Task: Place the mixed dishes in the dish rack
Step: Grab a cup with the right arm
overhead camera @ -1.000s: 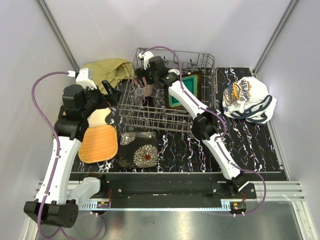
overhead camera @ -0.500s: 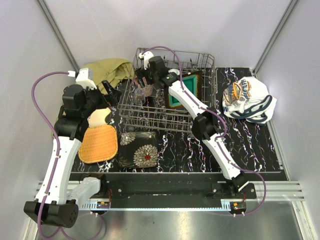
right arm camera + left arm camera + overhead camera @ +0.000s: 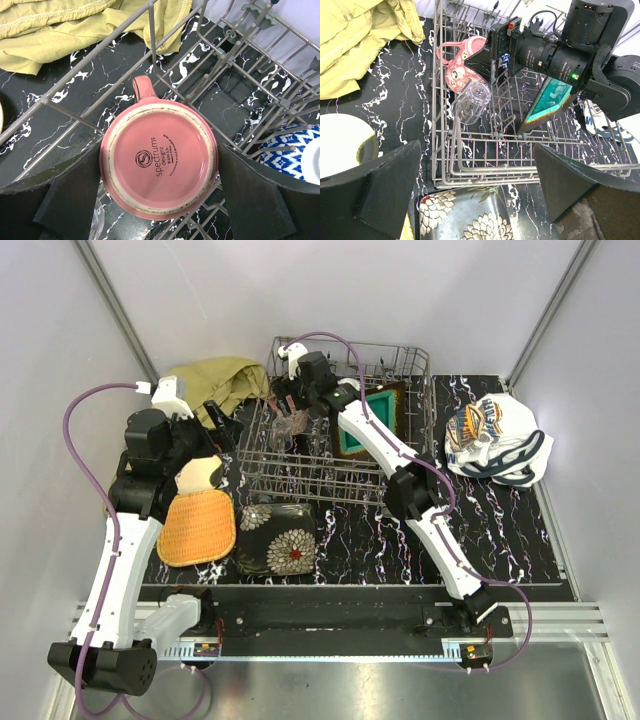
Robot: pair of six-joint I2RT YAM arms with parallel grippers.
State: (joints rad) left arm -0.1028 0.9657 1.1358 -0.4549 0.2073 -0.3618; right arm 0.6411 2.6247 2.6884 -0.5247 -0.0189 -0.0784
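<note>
Foreground: finding dark floral plate (image 3: 277, 537) lying flat on the black marbled table (image 3: 500, 530), just in front of the dish rack (image 3: 330, 492) at its near-left corner. Logging orange woven-look square plate (image 3: 197, 528) lying flat, front-left of the rack, its far edge meeting the cream round plate (image 3: 195, 473); not telling touch from overlap.

Seeing left gripper (image 3: 222, 422) hovering just left of the rack, fingers (image 3: 375, 192) spread wide, gripping nothing.

Looking inside the rack: noting clear glass (image 3: 472, 100) standing between the wires in the left half. Noting teal square plate (image 3: 362, 422) standing on edge, tilted, in the rack's right half. Finding pink cup (image 3: 456, 67) toward the rack's far-left corner, just beyond the glass, base turned to the right wrist camera, handle toward the rack's rim. Seeing right gripper (image 3: 160, 150) reaching in over the rack, fingers (image 3: 70, 195) set wide and pressing on either side of the cup.

Spotting white printed cloth (image 3: 495, 440) just right of the rack, and olive-yellow cloth (image 3: 215, 380) bunched beyond the rack's far-left corner.
</note>
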